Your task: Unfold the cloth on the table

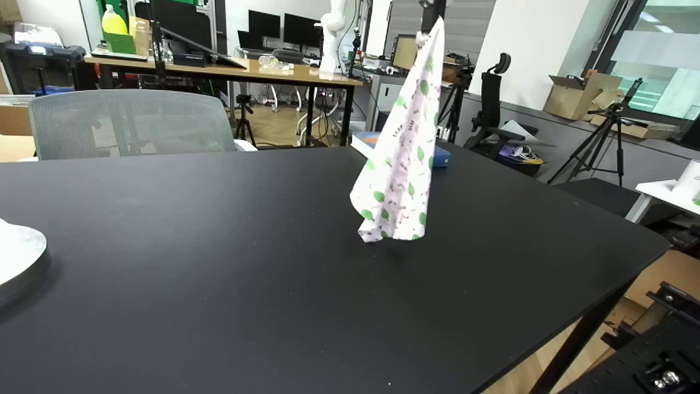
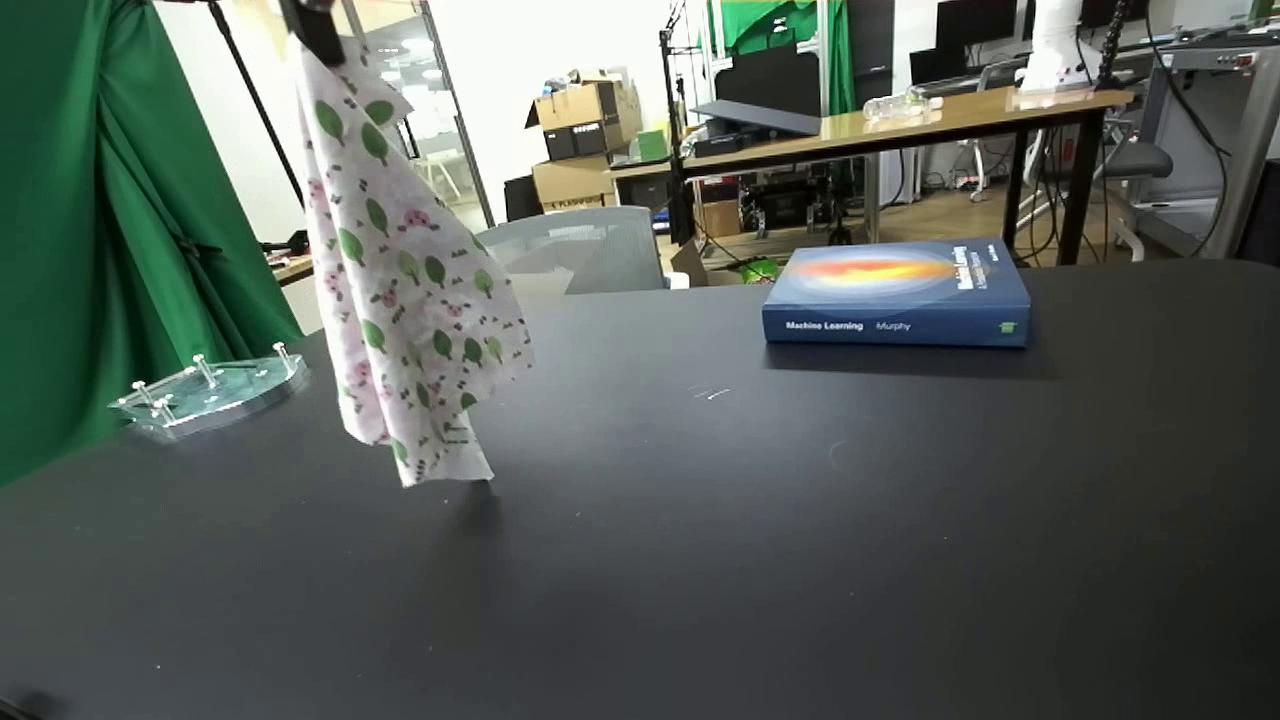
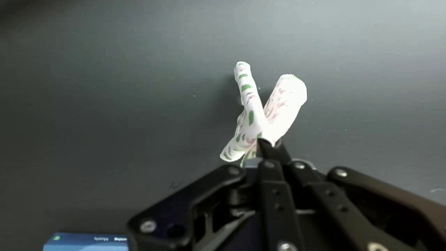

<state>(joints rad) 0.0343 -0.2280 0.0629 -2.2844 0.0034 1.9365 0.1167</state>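
Observation:
The cloth (image 1: 402, 158) is white with green leaves and small pink figures. It hangs in long folds above the black table (image 1: 219, 262) in both exterior views (image 2: 400, 270). My gripper (image 3: 273, 143) is shut on a pinched top corner of it. The gripper tip also shows at the top edge in both exterior views (image 1: 433, 22) (image 2: 318, 35). In the wrist view the cloth (image 3: 256, 115) spreads below the fingertips in several folded lobes. Its lower edge is close to the tabletop; I cannot tell whether it touches.
A thick blue book (image 2: 895, 300) lies on the table; it also shows in the wrist view (image 3: 89, 242) and partly behind the cloth (image 1: 441, 157). A clear plate with bolts (image 2: 215, 390) is at the table's side. A grey chair (image 1: 131, 123) stands at the far edge.

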